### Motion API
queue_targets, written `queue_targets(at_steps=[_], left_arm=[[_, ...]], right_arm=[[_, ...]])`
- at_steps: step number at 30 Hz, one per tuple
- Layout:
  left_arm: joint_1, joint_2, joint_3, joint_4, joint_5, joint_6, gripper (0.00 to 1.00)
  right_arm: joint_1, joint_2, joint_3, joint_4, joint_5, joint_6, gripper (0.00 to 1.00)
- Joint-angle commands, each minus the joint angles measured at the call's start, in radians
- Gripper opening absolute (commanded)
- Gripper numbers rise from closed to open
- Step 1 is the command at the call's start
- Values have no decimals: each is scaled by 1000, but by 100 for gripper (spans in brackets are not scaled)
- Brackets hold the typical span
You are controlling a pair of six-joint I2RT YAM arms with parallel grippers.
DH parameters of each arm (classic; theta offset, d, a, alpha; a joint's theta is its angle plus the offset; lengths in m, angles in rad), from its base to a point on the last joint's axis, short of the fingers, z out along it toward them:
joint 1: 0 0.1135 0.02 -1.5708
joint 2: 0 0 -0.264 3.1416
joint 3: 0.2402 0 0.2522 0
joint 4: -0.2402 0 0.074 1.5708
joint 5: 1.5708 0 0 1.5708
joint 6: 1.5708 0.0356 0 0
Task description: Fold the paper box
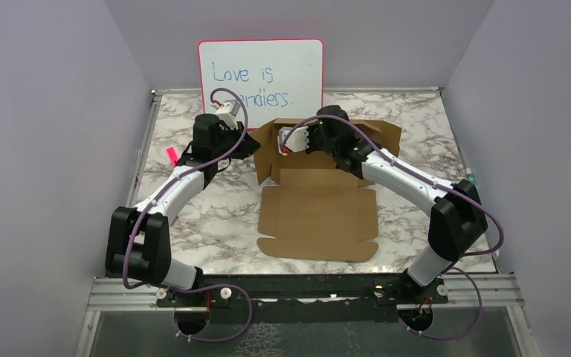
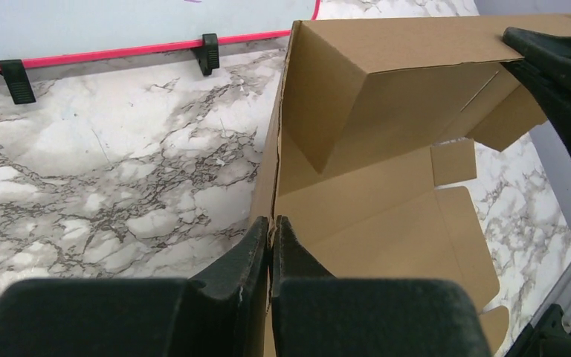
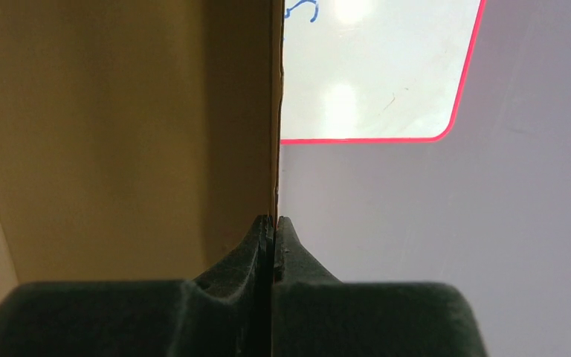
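Two arms meet over the marble tabletop, where the paper box lies centred and half-raised, the left jaws pinching its left side wall and the right jaws pinching its back panel, apparently to keep both upright.

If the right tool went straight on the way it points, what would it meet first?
More of the box: the right tool is shut on a panel that runs straight ahead. Past it, probably the whiteboard or the wall behind; depth is unclear.
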Motion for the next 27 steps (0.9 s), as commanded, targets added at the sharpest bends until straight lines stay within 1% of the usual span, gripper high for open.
queue_targets(at_steps=[1, 5, 14, 18, 22, 27], left_arm=[[-54, -49, -31, 64, -108, -33, 4], [-96, -62, -60, 81, -167, -34, 4], [-209, -124, -139, 118, -281, -36, 7], [-254, -165, -190, 132, -335, -40, 9], [-291, -199, -254, 171, -368, -42, 12], [-340, -243, -313, 195, -413, -41, 16]], right_arm=[[19, -34, -53, 145, 56, -56, 2], [37, -48, -119, 261, 83, -84, 2], [92, -103, -355, 570, 130, -156, 3], [114, -129, -441, 686, 145, -181, 4], [142, -152, -564, 835, 169, -239, 4], [183, -158, -676, 1009, 208, -318, 4]])
